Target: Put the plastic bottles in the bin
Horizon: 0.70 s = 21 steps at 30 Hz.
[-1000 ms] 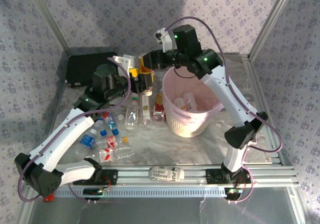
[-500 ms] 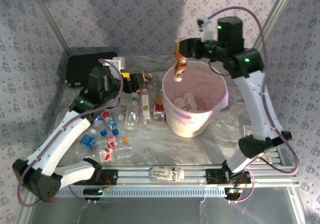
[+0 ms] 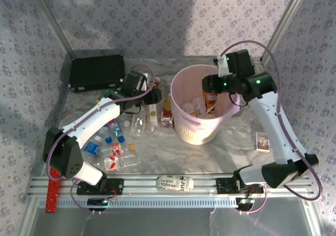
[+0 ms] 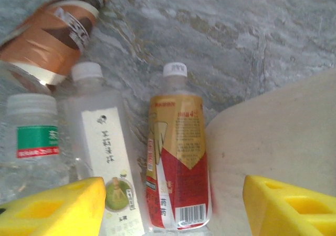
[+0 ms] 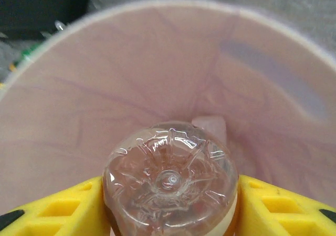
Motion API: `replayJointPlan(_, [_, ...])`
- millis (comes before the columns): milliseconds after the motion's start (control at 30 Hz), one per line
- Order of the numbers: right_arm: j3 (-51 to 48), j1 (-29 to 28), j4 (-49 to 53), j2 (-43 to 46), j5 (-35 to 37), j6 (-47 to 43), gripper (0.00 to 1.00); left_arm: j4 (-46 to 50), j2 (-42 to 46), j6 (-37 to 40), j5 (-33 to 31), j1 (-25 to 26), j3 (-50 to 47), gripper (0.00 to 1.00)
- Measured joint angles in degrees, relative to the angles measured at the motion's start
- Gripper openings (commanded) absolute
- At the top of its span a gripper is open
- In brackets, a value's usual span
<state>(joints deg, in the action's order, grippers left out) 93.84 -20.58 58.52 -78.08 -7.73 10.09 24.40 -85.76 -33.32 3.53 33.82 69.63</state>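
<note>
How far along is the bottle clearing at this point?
Done: a few pale bottles lie inside the bin. In hand: the right tool holds an orange-labelled bottle in the bin's mouth, not yet released. The left tool is open above a red-and-gold bottle on the table. Left: that one, its neighbours and the cluster of bottles left of the bin.

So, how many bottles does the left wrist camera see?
4: brown-labelled bottle top left, green-labelled bottle left, white-labelled bottle middle, red-and-gold bottle right. More may be hidden.
</note>
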Motion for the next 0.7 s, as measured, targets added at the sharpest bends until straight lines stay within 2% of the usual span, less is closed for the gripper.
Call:
replayJointPlan(300, [-8.24,-1.81,-3.1,-4.28,4.7,-0.52,0.55,0.5,-3.8,-2.4,0.04,3.15,0.11,0.66])
replayJointPlan(367, [-9.53,-1.79,-3.76,-4.98,5.09,-0.52,0.59,0.48,-5.01,-3.04,0.07,3.37,0.11,0.66])
replayJointPlan(533, [-10.91,-1.62,-5.25,-5.31,5.38,-0.76,0.76,0.74,-8.26,-3.89,0.07,4.11,1.44,0.65])
replayJointPlan(700, [-10.86,-1.05,-5.6,-4.39,5.18,-1.16,0.82,0.96,-11.17,-3.89,0.07,4.98,4.22,0.66])
